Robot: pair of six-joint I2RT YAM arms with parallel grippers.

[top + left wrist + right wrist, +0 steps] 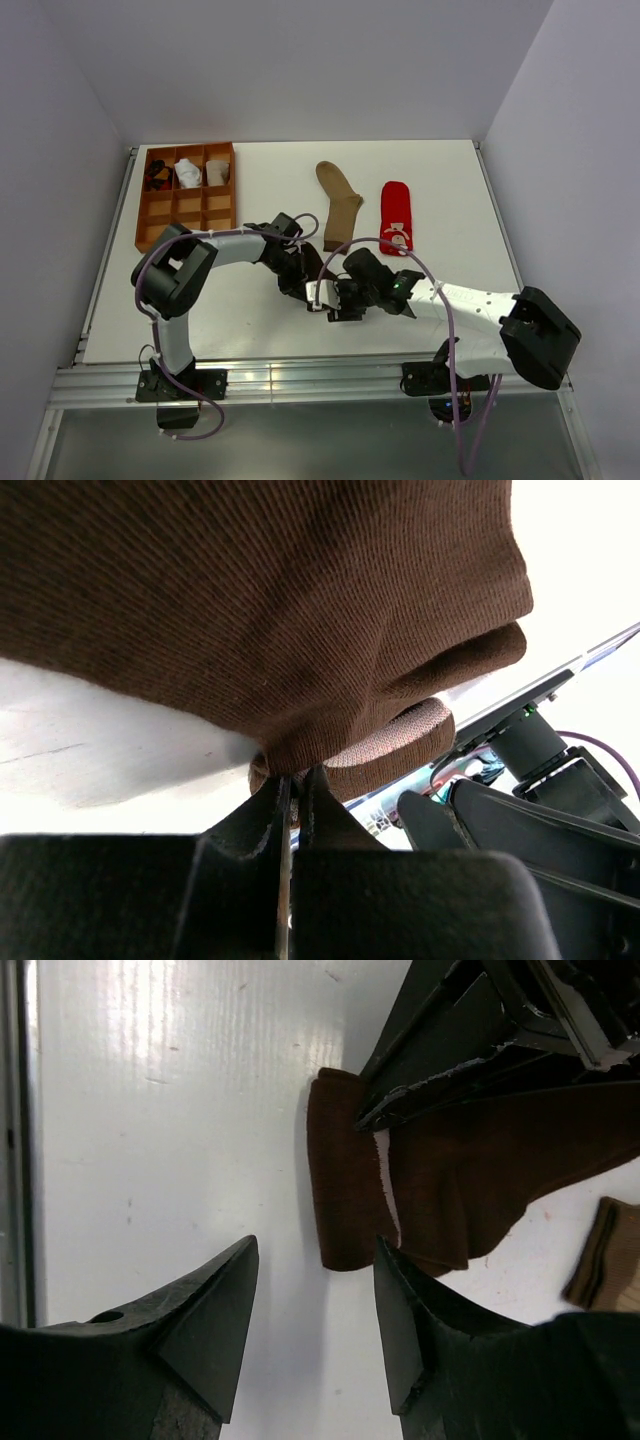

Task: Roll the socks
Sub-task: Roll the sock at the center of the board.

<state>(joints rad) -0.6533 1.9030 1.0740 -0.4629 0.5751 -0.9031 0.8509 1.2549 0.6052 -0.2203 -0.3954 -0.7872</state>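
The dark brown sock point(270, 610) fills the top of the left wrist view, and my left gripper point(295, 777) is shut on its lower fold. In the right wrist view the same sock point(440, 1180) lies on the white table with a folded end point(345, 1185) toward me, the left gripper point(470, 1050) clamped on it from above. My right gripper point(315, 1248) stands open just short of that end, nothing between its fingers. In the top view both grippers, left point(300, 275) and right point(326, 297), meet at mid-table and cover this sock. The tan sock point(340, 205) and red sock point(396, 217) lie flat behind them.
A brown compartment tray point(160, 208) stands at the back left, with small black point(160, 176) and white point(188, 172) bundles in its far row. The tan sock's cuff point(605, 1265) shows at the right edge of the right wrist view. A metal rail point(300, 378) runs along the near table edge.
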